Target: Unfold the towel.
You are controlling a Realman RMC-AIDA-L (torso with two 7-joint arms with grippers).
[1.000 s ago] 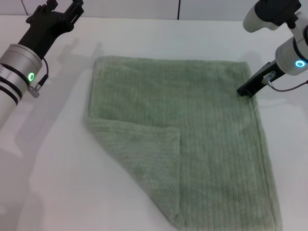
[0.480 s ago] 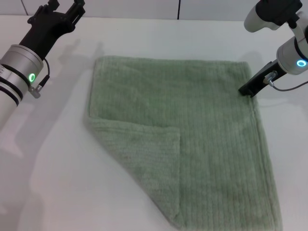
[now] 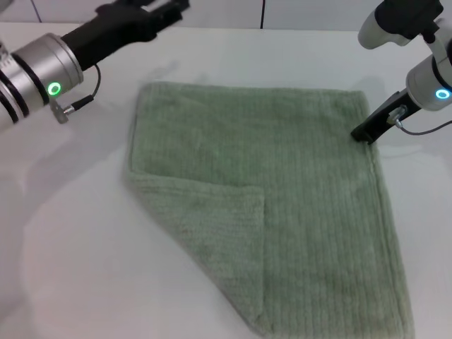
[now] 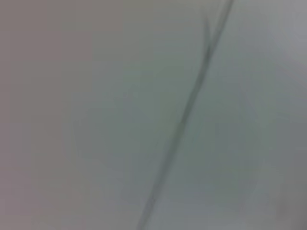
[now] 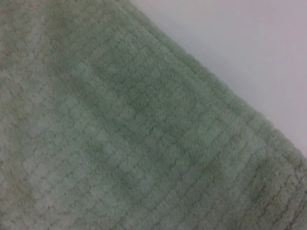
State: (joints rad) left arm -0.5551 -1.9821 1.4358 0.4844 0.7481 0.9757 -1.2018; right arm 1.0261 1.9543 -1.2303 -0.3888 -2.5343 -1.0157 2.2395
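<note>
The pale sage-green towel (image 3: 296,176) lies flat on the white table (image 3: 70,254). Its near-left corner is folded over onto itself as a triangular flap (image 3: 205,226). My right gripper (image 3: 361,133) is low at the towel's right edge, near the far-right corner, touching or just above the cloth. The right wrist view shows the towel's ribbed surface (image 5: 120,139) and its edge close up against the table (image 5: 249,48). My left gripper (image 3: 169,8) is raised above the table's far side, beyond the towel's far-left corner and apart from it.
A white wall with a dark vertical seam (image 3: 263,13) stands behind the table. The left wrist view shows only a blurred pale surface with a thin dark line (image 4: 192,96). Bare table lies left of the towel and beyond it.
My left arm has swung to the right along the far side of the table, its gripper now nearer the towel's far-left corner. The right gripper and the towel have not moved.
</note>
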